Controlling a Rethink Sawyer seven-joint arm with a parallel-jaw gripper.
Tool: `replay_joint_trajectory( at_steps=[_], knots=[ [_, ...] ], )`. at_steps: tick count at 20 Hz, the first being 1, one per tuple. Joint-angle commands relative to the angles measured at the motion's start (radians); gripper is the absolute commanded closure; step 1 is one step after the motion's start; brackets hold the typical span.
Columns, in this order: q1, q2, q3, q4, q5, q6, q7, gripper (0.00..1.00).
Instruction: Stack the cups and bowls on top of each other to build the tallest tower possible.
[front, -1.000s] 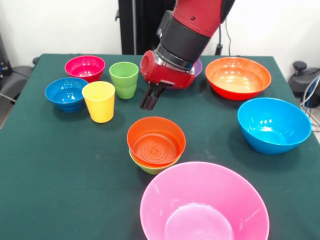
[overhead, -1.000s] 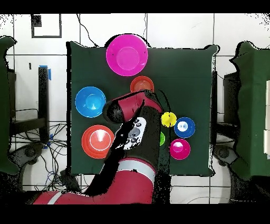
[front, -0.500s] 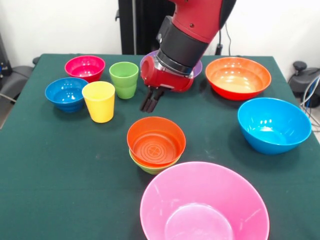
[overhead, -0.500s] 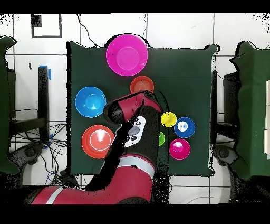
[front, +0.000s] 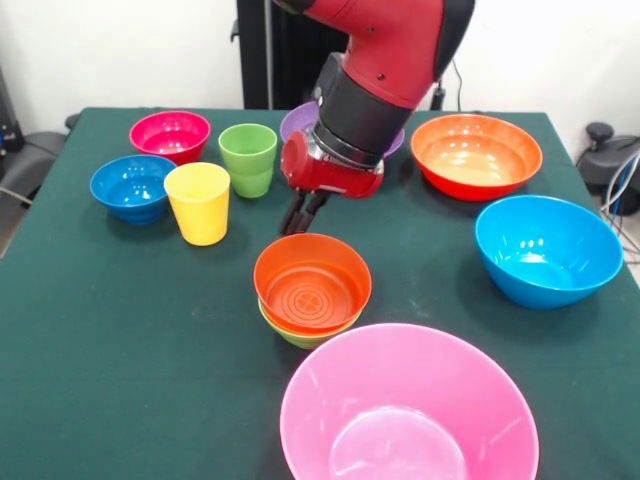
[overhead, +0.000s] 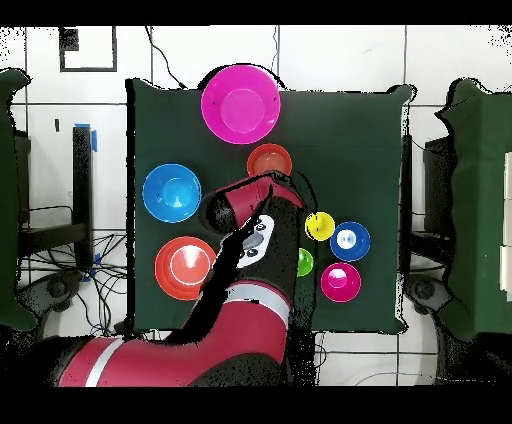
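Note:
A small orange-red bowl (front: 312, 283) sits nested in a small light-green bowl (front: 298, 336) at the table's middle, forming a low tower; from above only the orange-red bowl (overhead: 269, 160) shows. My gripper (front: 296, 216) hangs shut and empty just behind that pile's far rim. The yellow cup (front: 198, 203) and the green cup (front: 248, 158) stand upright to its left. Beside them are a dark blue bowl (front: 132, 187) and a magenta-red bowl (front: 170, 135). A purple bowl (front: 298, 121) is mostly hidden behind the arm.
A large pink bowl (front: 408, 410) fills the near edge in front of the pile. A large light blue bowl (front: 548, 250) and a large orange bowl (front: 476, 155) stand at the right. Overhead, the arm (overhead: 250, 250) covers the table's middle.
The gripper has dropped lower and come nearer to the orange-red bowl's far rim. More of the purple bowl shows behind the arm. No bowl or cup has moved.

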Motion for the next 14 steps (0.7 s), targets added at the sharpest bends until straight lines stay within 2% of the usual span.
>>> replay_joint_trajectory(
  at_steps=[1,11,14],
  knots=[
    [0.016,0.077,0.05,-0.06,-0.012,-0.062,0.125,1.0],
    [0.025,0.099,0.035,-0.077,-0.012,-0.08,0.133,1.0],
    [0.028,0.078,0.032,-0.063,-0.005,-0.057,0.124,1.0]
  ],
)
